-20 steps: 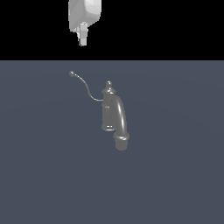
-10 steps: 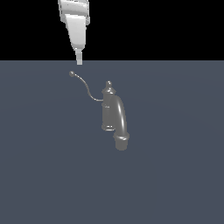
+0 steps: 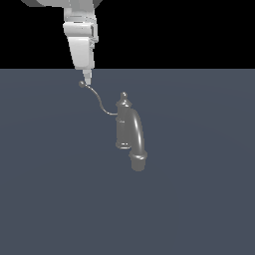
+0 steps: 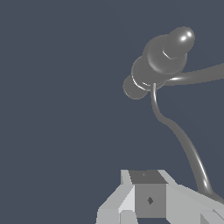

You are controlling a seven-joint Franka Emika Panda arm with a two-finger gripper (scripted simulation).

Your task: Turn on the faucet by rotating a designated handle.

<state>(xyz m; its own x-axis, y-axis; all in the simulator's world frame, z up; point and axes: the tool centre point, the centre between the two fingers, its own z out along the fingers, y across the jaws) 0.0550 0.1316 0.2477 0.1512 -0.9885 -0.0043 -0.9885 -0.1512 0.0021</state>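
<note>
The white gripper [image 3: 86, 78], fingers apparently closed to a narrow tip, hangs just beside the thin curved grey wire handle's [image 3: 97, 100] ball end, whose length runs toward the small grey metallic faucet [image 3: 128, 130].

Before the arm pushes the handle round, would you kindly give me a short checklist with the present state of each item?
1. Gripper at the handle's ball tip: ok, its fingertips sit right beside the tip in the exterior view.
2. Contact with the handle: cannot tell; neither view shows whether they touch.
3. Jaws: cannot tell; neither view shows a gap or its absence.
4. Right part targeted: ok, it is by the thin curved lever, not the thick spout.
5. Faucet upright: ok, the body stands on the grey surface.
6. Sweep path around the handle: ok, nothing else shows near it.
</note>
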